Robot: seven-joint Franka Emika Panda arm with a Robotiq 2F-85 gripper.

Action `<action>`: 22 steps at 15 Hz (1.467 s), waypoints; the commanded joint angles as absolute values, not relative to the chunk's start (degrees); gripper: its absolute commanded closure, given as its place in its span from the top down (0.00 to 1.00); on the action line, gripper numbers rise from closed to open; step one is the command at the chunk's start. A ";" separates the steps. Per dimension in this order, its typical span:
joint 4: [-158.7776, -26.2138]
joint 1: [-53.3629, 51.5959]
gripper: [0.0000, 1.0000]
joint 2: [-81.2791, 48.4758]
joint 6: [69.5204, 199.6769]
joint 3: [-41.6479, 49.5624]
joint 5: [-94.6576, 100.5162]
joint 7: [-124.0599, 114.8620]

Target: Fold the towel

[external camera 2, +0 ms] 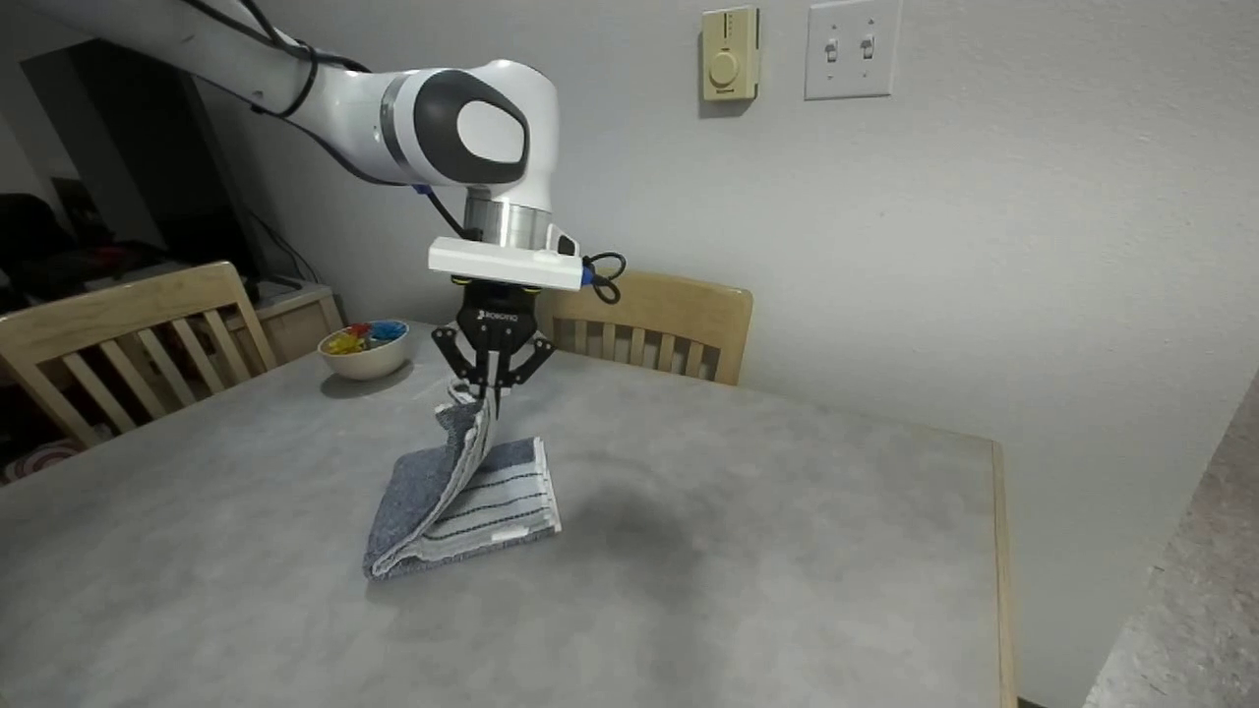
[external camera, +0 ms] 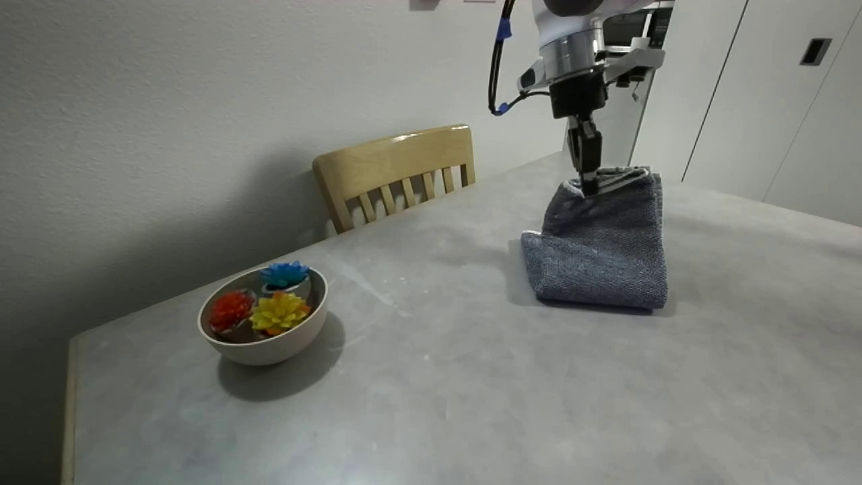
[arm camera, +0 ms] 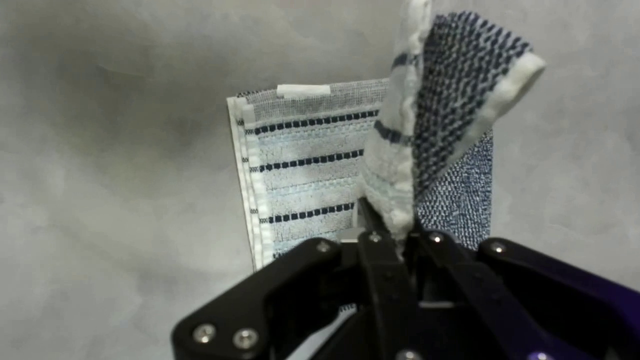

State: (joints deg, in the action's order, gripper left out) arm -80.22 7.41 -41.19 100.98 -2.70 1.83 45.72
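Black pincer (external camera 2: pixel 490 395), pinched closed, gripping towel (external camera: pixel 603 249)

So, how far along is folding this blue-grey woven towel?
Looks done: at least one fold, judging by the stacked white hems on the blue-grey woven towel. In hand: the black end effector grips its raised blue-and-white flap. Left, apparently: laying that flap over the exposed pale striped half, then letting go.

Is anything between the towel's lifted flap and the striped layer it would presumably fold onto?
Nothing visible is. The gripper holds the towel by its lifted flap; in the wrist view, no object shows on the striped layer, though the gripper hides part. The bowl stands apart in both exterior views.
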 commanded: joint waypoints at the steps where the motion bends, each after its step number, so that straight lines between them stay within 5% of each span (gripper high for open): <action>1: -75.22 8.52 0.02 -45.27 97.95 -2.90 1.75 47.25; 8: -69.51 10.30 0.02 -50.44 95.12 -3.09 1.25 47.87; 9: -68.64 10.56 0.34 -50.83 94.65 -3.23 0.88 47.93; 11: -67.44 10.84 0.41 -51.22 93.74 -3.40 0.49 48.30; 19: -70.12 9.37 0.98 -46.66 94.12 -2.97 0.41 44.48; 22: -73.38 8.05 1.00 -43.28 94.96 -2.81 0.31 39.31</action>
State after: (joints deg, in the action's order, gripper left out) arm -68.20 8.99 -48.17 94.26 -2.86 0.96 43.60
